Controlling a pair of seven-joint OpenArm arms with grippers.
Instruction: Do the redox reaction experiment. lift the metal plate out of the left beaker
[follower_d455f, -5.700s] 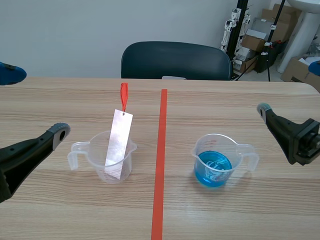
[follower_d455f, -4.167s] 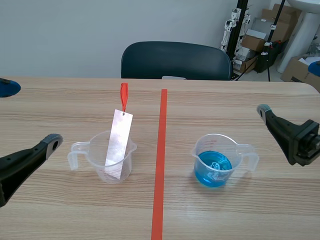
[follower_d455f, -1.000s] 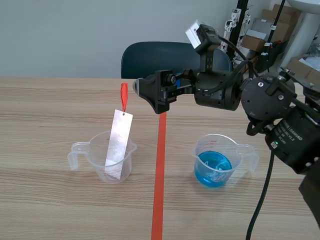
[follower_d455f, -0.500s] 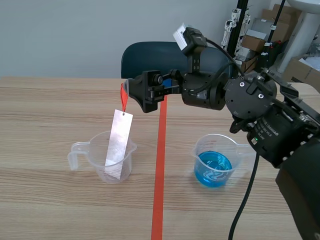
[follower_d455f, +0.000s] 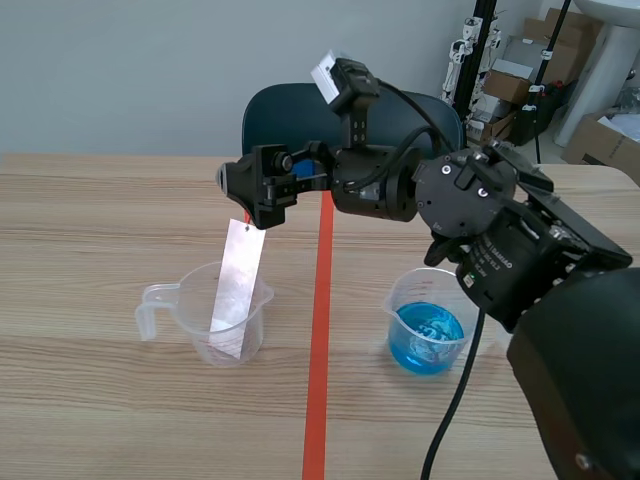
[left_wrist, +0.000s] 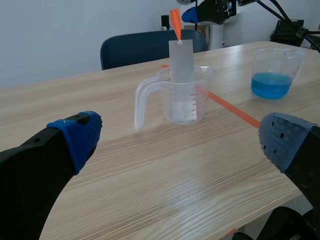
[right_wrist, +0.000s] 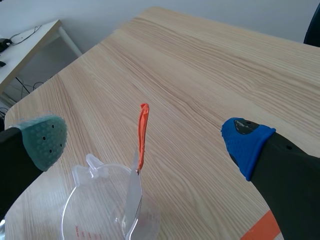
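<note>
Metal plate (follower_d455f: 237, 290) leaning in the left beaker (follower_d455f: 215, 318), right gripper (right_wrist: 145, 142) spread wide around its orange tag (right_wrist: 142, 135).

In the scene view the clear beaker sits at lower left, and the plate's top end stands above its rim. The right arm reaches in from the right across the red tape line (follower_d455f: 318, 340), its pads on either side of the tag without touching it. The left gripper (left_wrist: 180, 145) is wide apart and holds nothing, short of the beaker. The right beaker (follower_d455f: 430, 320), with blue liquid, sits at lower right.
</note>
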